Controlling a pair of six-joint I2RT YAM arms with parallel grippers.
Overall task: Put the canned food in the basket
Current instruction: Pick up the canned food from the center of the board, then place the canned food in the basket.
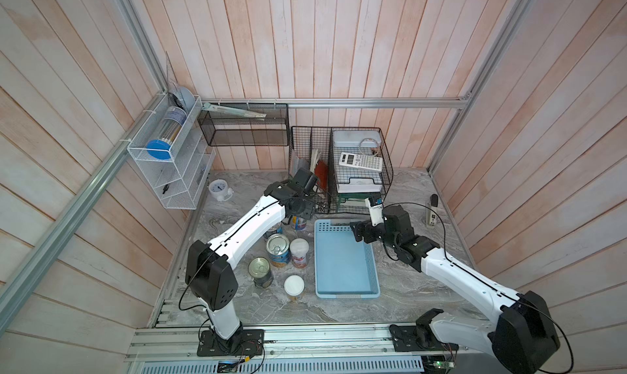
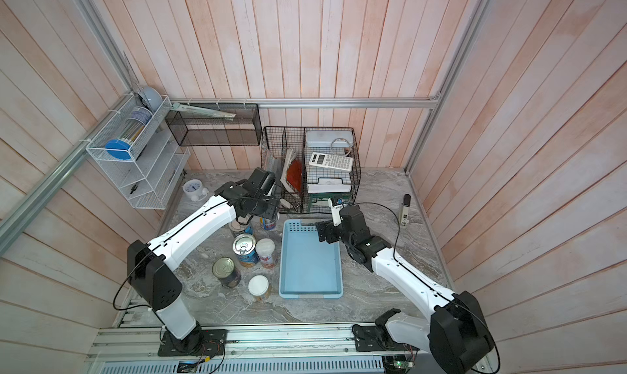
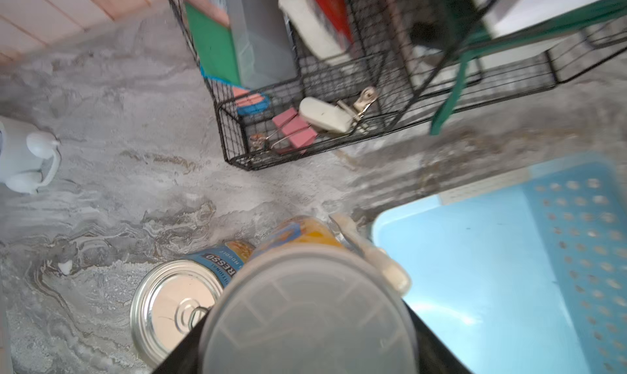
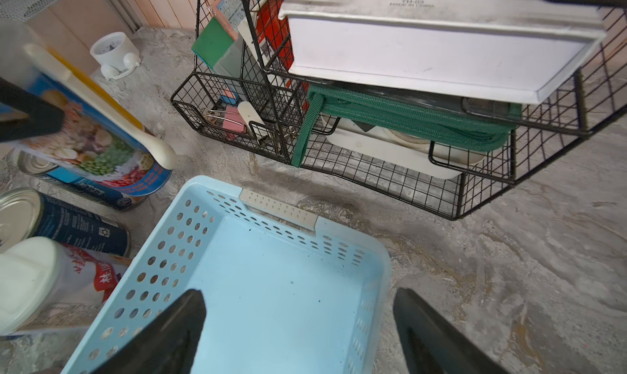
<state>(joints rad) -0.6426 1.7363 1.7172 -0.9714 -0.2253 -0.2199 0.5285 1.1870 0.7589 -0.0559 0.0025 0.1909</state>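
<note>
1. The basket (image 1: 342,263) is laid flat on the table (image 1: 407,287).
2. The right gripper (image 4: 298,297) is held spread over the basket's 1 o'clock corner.
3. The left gripper (image 1: 300,216) is clamped on a white-lidded can (image 3: 305,314) at the basket's 11 o'clock.
4. Other cans (image 1: 279,250) are stood at its 9 o'clock.

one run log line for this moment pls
left gripper: shut on white-lid can | right gripper: open over basket | basket: empty
</note>
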